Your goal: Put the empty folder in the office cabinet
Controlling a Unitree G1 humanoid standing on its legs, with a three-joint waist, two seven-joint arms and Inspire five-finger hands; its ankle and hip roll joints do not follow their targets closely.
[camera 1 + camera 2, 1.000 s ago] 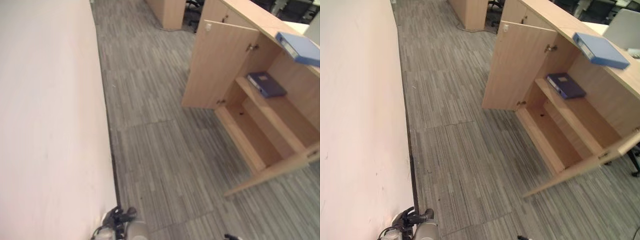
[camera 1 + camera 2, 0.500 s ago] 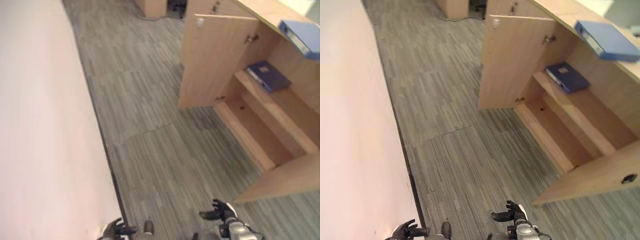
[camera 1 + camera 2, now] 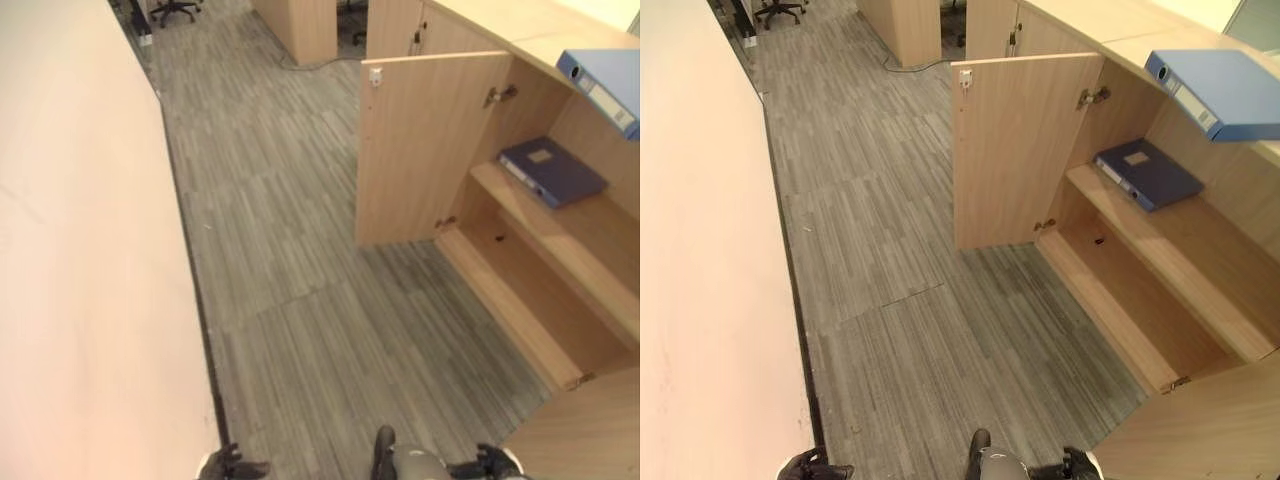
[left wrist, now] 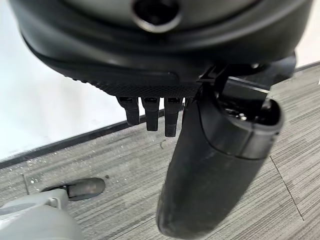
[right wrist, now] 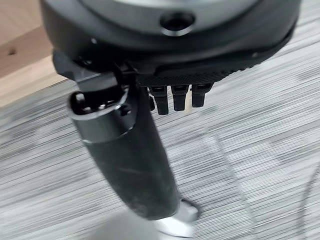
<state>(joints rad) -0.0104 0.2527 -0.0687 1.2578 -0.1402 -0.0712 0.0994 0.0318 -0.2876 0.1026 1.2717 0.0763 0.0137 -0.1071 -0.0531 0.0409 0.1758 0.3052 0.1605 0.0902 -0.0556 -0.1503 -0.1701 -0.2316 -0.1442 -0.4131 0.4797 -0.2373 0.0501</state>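
Covering the room, grey striped carpet point(image 3: 300, 300) meets a pale wall point(image 3: 80, 300); open cabinet point(image 3: 1020, 150) holds a dark folder point(image 3: 1147, 172); both hands point(image 4: 150, 112) point(image 5: 177, 97) relaxed, empty.

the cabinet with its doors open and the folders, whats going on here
Nothing is being handled yet. The wooden cabinet stands with its doors open, a dark blue folder lying on its upper shelf and a light blue folder on its top. The robot's left hand and right hand hang low over the grey carpet, fingers relaxed and empty, well short of the cabinet.
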